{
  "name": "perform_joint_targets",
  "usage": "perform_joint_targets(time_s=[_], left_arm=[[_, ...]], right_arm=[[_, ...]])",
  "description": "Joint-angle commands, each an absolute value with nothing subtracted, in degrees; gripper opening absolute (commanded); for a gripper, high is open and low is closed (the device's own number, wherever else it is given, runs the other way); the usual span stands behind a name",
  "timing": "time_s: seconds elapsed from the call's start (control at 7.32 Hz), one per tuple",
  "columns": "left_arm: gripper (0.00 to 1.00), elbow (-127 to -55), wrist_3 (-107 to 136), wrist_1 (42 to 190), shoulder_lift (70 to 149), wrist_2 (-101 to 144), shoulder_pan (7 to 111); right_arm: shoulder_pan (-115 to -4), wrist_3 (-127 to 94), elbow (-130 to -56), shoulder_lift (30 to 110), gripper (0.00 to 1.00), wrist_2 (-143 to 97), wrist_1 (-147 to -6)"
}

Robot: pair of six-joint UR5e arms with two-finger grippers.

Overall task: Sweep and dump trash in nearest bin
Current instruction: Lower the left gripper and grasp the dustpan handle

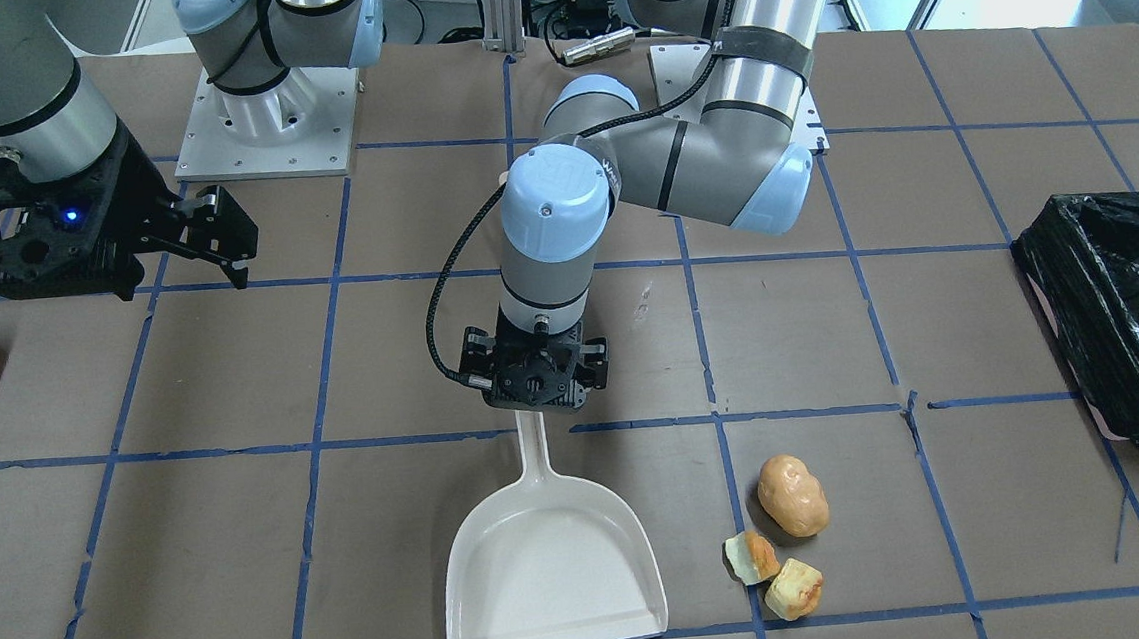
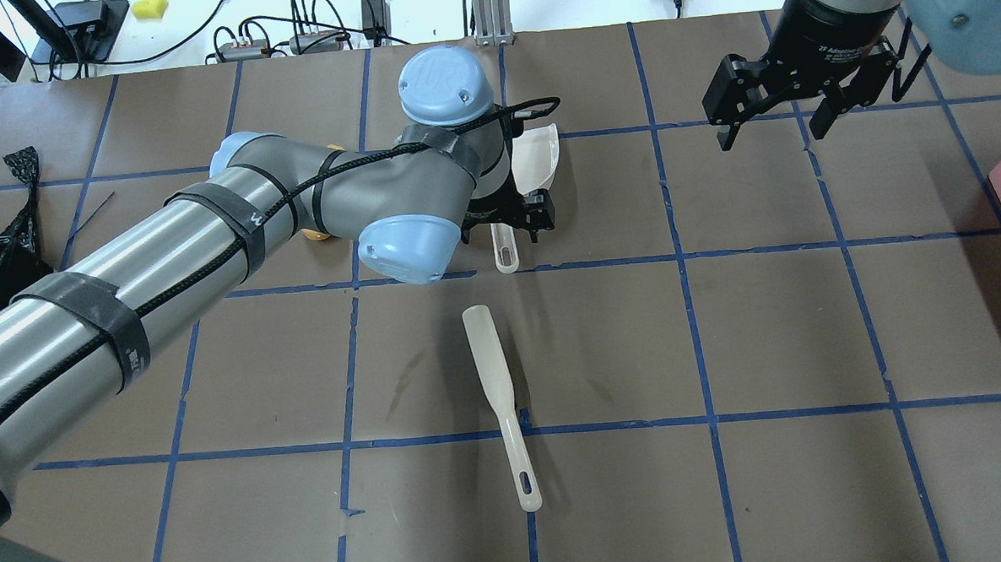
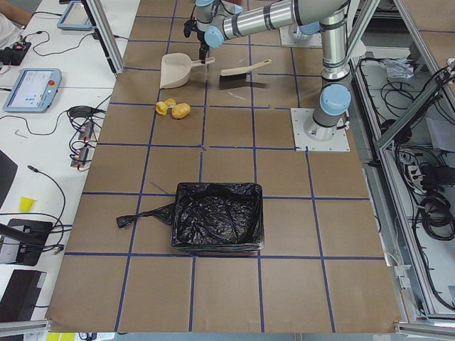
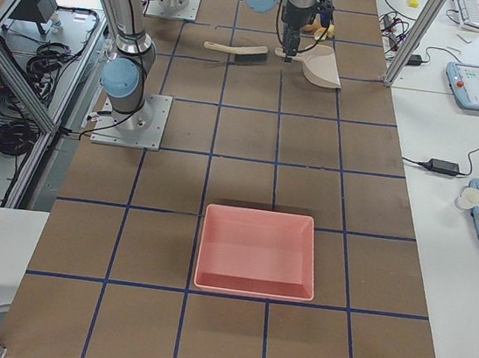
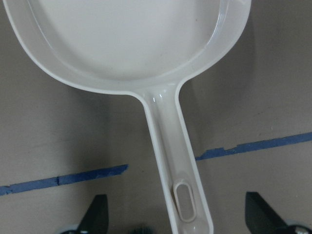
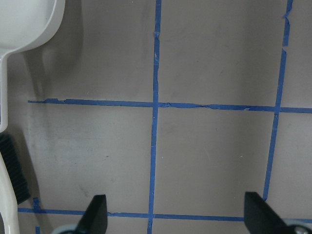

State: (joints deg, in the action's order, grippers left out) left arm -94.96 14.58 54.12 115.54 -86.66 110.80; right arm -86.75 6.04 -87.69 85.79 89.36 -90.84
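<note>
**Left tool straddles the dustpan handle; trash not yet swept**

Nearest the robot you have the brush (image 2: 500,403), lying flat on the worktop (image 2: 807,344) with nothing holding it. Just beyond it, the left tool (image 1: 536,377) sits over the end of the dustpan (image 1: 551,561) handle. Its fingers (image 5: 99,217) are spread wide, one on either side of the handle, and touch neither side.

At about the same depth, well to the right, the right tool (image 2: 771,132) hangs above the worktop, also spread, with nothing between its fingers. The bin (image 3: 217,217) stands at the left end of the worktop and a pink tray (image 4: 257,250) at the right end.

Farther out, the dustpan lies flat with its mouth pointing away from the robot. The trash (image 1: 792,494) is on the worktop just left of that mouth, outside the dustpan. You see the potato-shaped lump first, then the two smaller chunks (image 1: 752,557) side by side just beyond it. All of it lies well apart from the bin.
</note>
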Motion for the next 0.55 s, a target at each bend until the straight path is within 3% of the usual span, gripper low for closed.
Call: perform_joint_targets(time_s=[0.0,0.14,0.27,0.41], left_arm=[[0.90,-95.45,16.43,50.82,118.03,-86.75,111.36],[0.58,-95.36,15.65,51.32,117.69,-87.62,111.36],[0.35,-95.36,15.73,52.20,116.73,-87.89,111.36],[0.25,-95.45,15.65,53.08,116.81,-87.98,111.36]], right_arm=[[-86.75,6.15,-87.89,85.78,1.00,89.38,-90.88],[-86.75,6.15,-87.98,85.87,0.99,89.38,-90.79],[-86.75,6.15,-87.89,85.87,0.96,89.30,-90.79],[-86.75,6.33,-87.98,85.87,0.76,89.38,-90.88]])
